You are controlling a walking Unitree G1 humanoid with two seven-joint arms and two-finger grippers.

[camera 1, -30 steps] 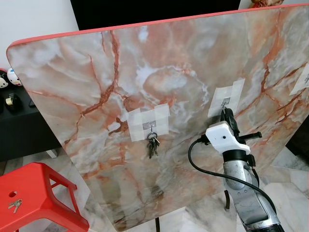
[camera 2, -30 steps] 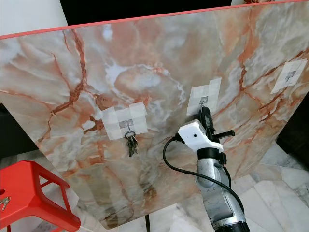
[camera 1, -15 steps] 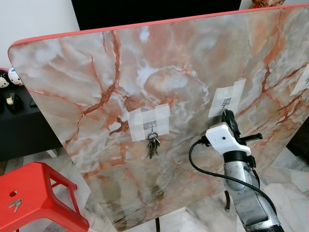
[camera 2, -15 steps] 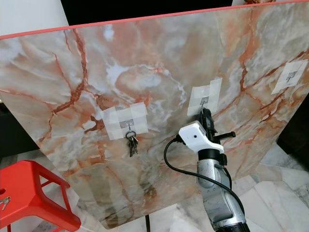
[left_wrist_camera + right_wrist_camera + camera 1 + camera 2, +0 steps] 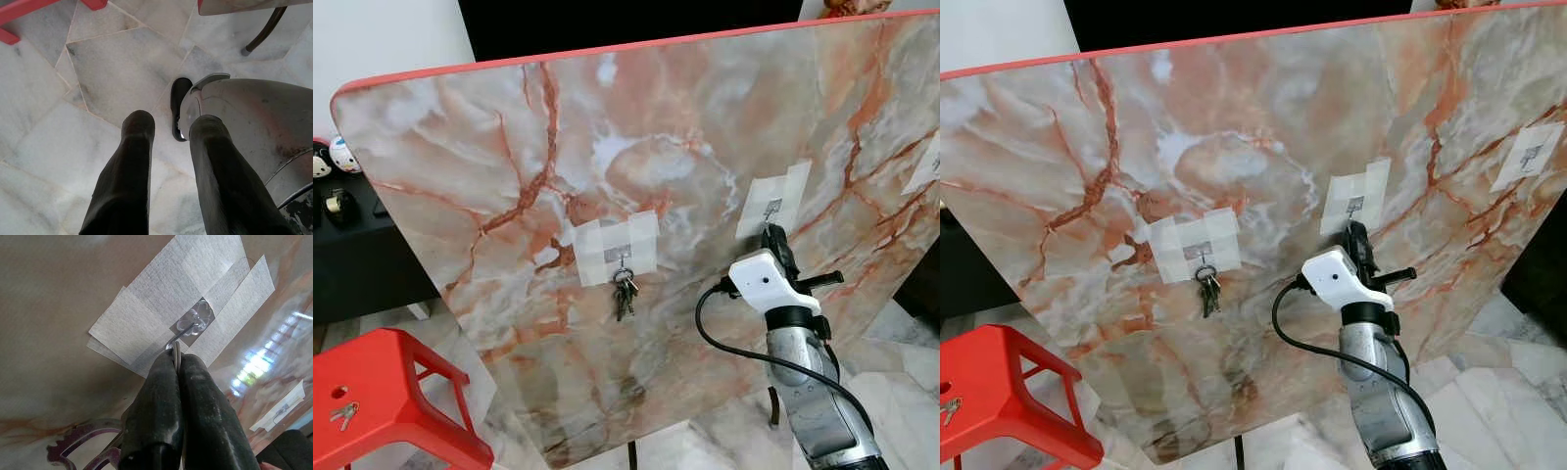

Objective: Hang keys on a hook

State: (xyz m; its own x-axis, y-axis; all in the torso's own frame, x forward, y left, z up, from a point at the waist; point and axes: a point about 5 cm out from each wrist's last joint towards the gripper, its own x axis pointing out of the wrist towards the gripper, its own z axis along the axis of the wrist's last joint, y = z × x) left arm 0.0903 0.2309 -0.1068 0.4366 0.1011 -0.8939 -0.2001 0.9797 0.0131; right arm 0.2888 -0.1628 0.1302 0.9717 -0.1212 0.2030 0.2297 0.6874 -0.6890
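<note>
The right gripper (image 5: 177, 363) pinches a key ring (image 5: 176, 352) just below the hook (image 5: 182, 332); a slight misalignment could drop it.

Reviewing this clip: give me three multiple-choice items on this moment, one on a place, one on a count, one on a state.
1. Where do the bunch of keys already hung sit?
A. on the middle hook
B. on the left taped hook
C. on the floor

2. How many taped hooks are on the marble board?
A. two
B. three
C. five

3. How are the right end effector's fingers?
A. spread wide
B. pinched shut on a key ring at the hook
C. resting on the stool

Answers:
1 B: the bunch of keys hangs under the left taped hook.
2 B: the marble board also carries the middle hook and a far right hook.
3 B: the right end effector grips the key ring at the hook's tip.
</note>
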